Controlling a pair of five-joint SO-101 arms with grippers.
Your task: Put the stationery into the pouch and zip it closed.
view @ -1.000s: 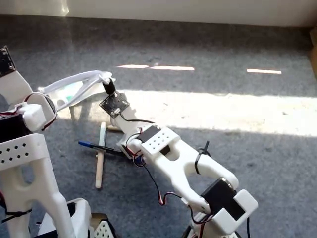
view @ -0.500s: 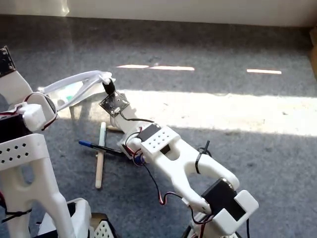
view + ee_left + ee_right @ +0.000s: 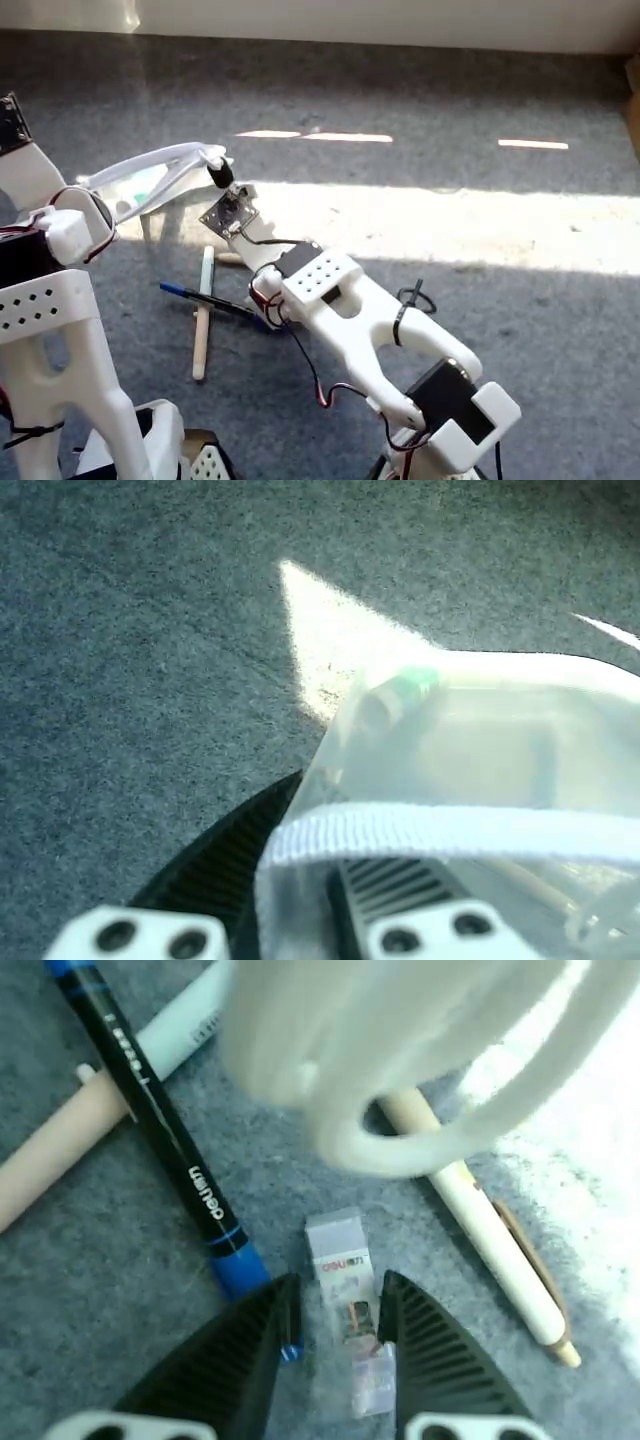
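Observation:
My left gripper (image 3: 330,885) is shut on the clear pouch (image 3: 150,182), holding it raised at the left with its mouth gaping. Through the pouch wall (image 3: 470,750) a green-capped item (image 3: 405,688) shows. On the carpet below lie a black pen with blue ends (image 3: 205,298) (image 3: 160,1130), a pale long pen (image 3: 203,315) and a cream pen (image 3: 480,1240). My right gripper (image 3: 336,1298) is down at the carpet, open narrowly, with a small clear packet (image 3: 340,1260) lying between its fingers. The pen's blue end lies beside one finger (image 3: 262,1340).
Grey carpet (image 3: 450,120) spreads to the far side and right, with a sunlit band across the middle. The right arm's white body (image 3: 350,320) lies over the spot by the pens. The pouch's white strap (image 3: 420,1060) hangs above the pens.
The right arm has shifted slightly, and more of the black pen's near end shows beside it. The left arm and the pouch have stayed put.

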